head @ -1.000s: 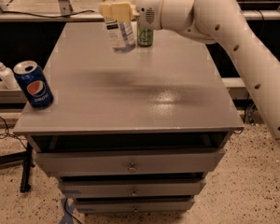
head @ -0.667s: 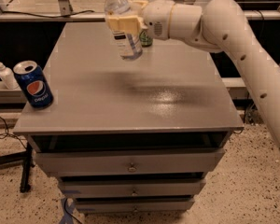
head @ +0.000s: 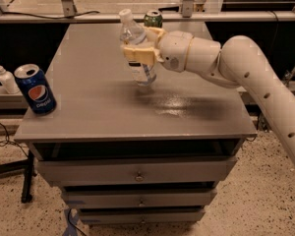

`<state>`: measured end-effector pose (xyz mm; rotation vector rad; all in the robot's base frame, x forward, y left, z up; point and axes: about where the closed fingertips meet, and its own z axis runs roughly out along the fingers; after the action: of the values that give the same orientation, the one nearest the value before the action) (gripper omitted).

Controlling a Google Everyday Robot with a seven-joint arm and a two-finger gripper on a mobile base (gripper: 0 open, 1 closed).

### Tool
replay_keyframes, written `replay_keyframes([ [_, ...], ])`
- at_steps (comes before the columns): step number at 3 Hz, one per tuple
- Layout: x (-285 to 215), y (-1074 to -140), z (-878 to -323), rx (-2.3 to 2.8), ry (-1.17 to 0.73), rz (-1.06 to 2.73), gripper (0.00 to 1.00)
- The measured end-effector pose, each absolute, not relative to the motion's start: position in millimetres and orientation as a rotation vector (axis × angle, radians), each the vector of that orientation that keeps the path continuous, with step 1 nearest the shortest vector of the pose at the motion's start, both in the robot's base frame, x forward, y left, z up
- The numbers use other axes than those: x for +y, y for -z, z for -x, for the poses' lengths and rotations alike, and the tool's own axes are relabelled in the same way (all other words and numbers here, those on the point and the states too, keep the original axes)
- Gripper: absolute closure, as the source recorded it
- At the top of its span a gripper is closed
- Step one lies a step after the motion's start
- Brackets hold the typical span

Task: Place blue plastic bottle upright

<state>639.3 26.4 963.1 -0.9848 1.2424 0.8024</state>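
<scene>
The end effector (head: 140, 47) is clamped around the middle of the water bottle (head: 143, 72), over the desk (head: 88, 107) near its centre. The bottle's long axis is nearly vertical, with the cap up and leaning slightly left.

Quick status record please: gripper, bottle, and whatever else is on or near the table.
gripper: over the table's back middle, closed around the bottle's mid-body
blue plastic bottle: held, slightly tilted, cap leaning back-left; base close to the surface, contact unclear
green can: upright at the back edge, behind the gripper
Pepsi can: upright, front-left corner
pump bottle: off the table, to its left
table: grey top, drawers below
</scene>
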Motion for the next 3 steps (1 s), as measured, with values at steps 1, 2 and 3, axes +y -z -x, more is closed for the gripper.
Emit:
replay_keyframes([
  [1,36,-952,-636,1.198,-0.826,0.93,1.0],
  [2,42,-948,-635,1.177,-0.842,0.884,1.0],
  [3,38,-941,-633,1.198,-0.839,0.827,0.81],
])
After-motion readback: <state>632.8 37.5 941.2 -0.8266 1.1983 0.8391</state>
